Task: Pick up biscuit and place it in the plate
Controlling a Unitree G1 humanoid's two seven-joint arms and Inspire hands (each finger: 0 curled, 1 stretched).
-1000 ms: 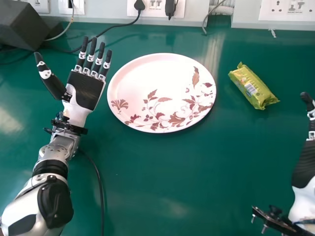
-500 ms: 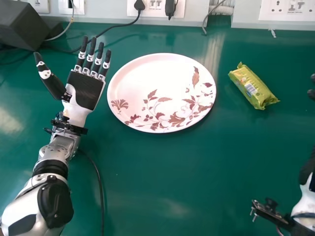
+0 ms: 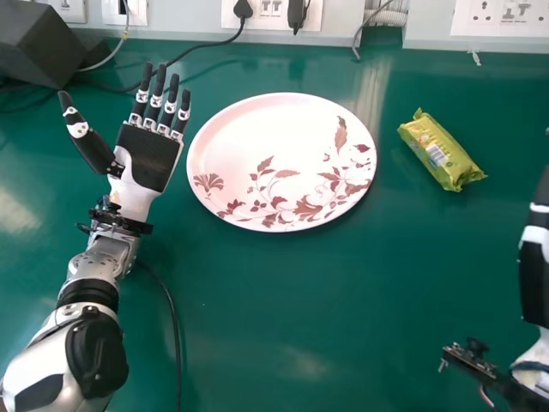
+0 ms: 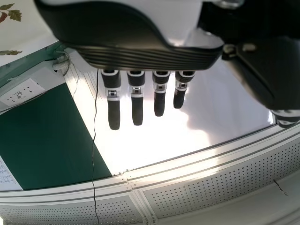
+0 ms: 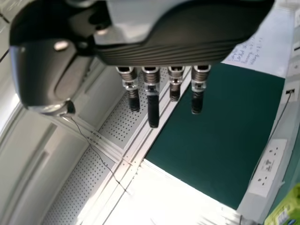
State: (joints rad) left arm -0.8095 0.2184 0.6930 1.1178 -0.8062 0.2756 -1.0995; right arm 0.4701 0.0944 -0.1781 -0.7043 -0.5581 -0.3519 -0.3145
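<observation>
In the head view's upper right, the yellow-green biscuit packet (image 3: 440, 151), slanting down rightward, lies up-left of the nearer right hand (image 3: 533, 287), its fingers extended, empty.

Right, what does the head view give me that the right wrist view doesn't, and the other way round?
Head view: the flowered plate, the open left hand beside it, and the dark box.

Right wrist view: the dark green board and perforated panels.

Both: the right hand, white wall sockets and the biscuit packet, whole in the head view, cut off in the wrist view.
</observation>
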